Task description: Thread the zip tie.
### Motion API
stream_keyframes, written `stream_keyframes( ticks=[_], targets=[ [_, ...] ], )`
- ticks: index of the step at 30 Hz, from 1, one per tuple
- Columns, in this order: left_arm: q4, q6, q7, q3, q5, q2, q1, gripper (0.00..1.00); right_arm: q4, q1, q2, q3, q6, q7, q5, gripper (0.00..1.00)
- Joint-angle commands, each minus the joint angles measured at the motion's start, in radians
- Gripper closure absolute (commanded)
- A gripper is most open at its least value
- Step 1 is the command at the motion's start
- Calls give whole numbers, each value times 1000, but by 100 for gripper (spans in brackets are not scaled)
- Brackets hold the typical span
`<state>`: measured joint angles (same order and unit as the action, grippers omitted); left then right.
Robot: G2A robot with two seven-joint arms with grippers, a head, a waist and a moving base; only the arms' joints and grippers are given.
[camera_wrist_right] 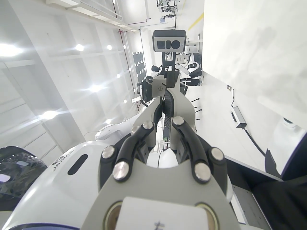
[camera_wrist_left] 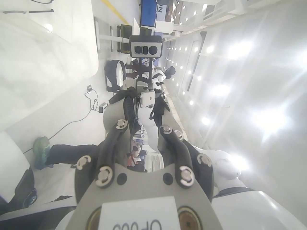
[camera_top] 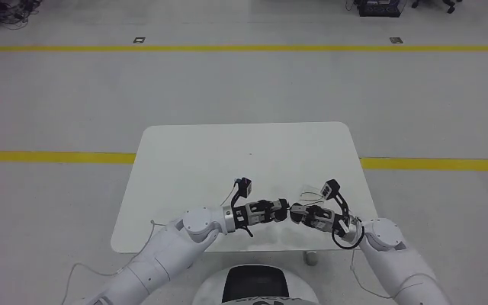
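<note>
Though I cannot tell what left gripper (camera_top: 280, 211), partly open, is closing on or right gripper (camera_top: 297, 215), closed, pinches, I judge zip tie light, springy; hold ends.

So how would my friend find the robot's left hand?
Find the white rounded-corner table; near its front edge two black robot hands meet tip to tip. The left hand ends the white arm at the top view's lower left, and it alone points toward that view's right, facing the right hand.
</note>
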<state>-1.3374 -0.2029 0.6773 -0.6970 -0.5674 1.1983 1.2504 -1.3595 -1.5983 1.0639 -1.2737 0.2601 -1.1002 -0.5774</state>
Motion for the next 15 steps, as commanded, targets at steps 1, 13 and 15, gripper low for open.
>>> stream_keyframes(
  ticks=[1, 13, 15],
  targets=[
    [2, 1, 0, 2, -1, 1, -1, 83, 2, 2, 0, 3, 0, 0, 1, 100],
    [9, 6, 0, 6, 0, 4, -5, 85, 12, 8, 0, 11, 2, 5, 0, 100],
    [9, 6, 0, 6, 0, 5, -5, 86, 13, 8, -1, 10, 1, 6, 0, 100]
  ],
)
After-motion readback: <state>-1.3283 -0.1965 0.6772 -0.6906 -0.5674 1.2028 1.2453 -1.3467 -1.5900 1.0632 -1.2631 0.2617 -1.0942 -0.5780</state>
